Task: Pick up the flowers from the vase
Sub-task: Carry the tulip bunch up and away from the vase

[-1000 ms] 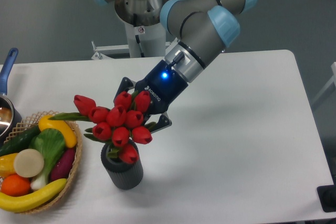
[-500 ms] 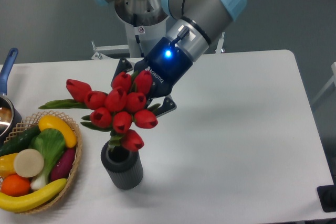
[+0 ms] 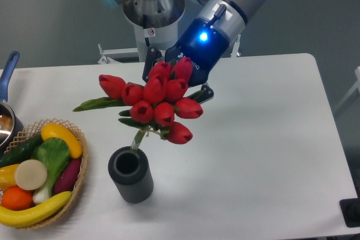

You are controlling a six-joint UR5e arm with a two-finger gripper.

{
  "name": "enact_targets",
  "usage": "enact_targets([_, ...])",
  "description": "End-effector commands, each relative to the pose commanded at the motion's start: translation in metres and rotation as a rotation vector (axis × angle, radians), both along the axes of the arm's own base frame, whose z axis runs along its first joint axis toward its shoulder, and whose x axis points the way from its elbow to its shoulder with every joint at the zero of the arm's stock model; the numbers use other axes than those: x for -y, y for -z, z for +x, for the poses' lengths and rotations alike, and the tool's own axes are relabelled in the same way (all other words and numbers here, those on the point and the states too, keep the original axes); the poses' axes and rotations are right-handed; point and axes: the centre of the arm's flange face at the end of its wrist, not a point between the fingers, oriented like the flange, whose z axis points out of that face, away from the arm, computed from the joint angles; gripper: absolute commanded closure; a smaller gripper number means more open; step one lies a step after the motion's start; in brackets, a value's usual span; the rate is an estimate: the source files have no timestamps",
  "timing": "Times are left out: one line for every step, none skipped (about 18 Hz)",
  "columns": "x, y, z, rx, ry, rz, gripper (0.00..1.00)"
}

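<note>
So the gripper point(image 3: 179, 85) is clamped on the flowers point(image 3: 157, 100), jaws mostly buried behind the red buds, and it's holding them up by the stems, just below the heads. Makes sense I guess, that's the only part of the stems sticking out where fingers can reach. The whole bunch hangs tilted down and to the left of the gripper, and the stem ends look like they've only just cleared the mouth of the vase point(image 3: 130, 174), or are right at the rim, hard to say which. The vase sits upright below and left of the gripper.

Farther left is a wicker basket point(image 3: 79, 178) of fake veg and fruit, plus a pan with a blue handle point(image 3: 8, 74) at the edge.

Writing: there's white lettering on the gripper body under the blue light, partly hidden by the buds, the part showing reads "OTIQ".
</note>
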Motion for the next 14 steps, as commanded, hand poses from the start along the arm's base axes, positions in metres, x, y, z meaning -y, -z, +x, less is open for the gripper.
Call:
enact_targets([0.006, -0.004, -0.003, 0.001, -0.016, 0.0, 0.63])
enact_targets([0.019, -0.006, -0.014, 0.002, -0.046, 0.002, 0.63])
enact_targets([0.03, -0.007, -0.024, -0.003, -0.071, 0.002, 0.63])
enact_targets([0.038, -0.007, -0.031, -0.007, -0.089, 0.003, 0.63])
enact_targets([0.05, -0.005, -0.042, -0.008, -0.117, 0.001, 0.63])
enact_targets([0.063, -0.004, -0.055, -0.006, -0.146, 0.001, 0.62])
enact_targets([0.075, -0.003, -0.066, -0.008, -0.172, 0.001, 0.62])
enact_targets([0.086, -0.001, -0.076, -0.011, -0.195, 0.0, 0.62])
enact_targets([0.093, 0.003, -0.084, -0.028, -0.204, 0.0, 0.62])
enact_targets([0.098, 0.008, -0.089, -0.045, -0.206, 0.0, 0.62])
enact_targets([0.104, 0.018, -0.093, -0.057, -0.206, -0.005, 0.62])
enact_targets([0.108, 0.027, -0.099, -0.071, -0.206, -0.007, 0.62])
enact_targets([0.112, 0.033, -0.102, -0.087, -0.204, -0.007, 0.62])
enact_targets([0.112, 0.032, -0.103, -0.089, -0.205, -0.007, 0.62])
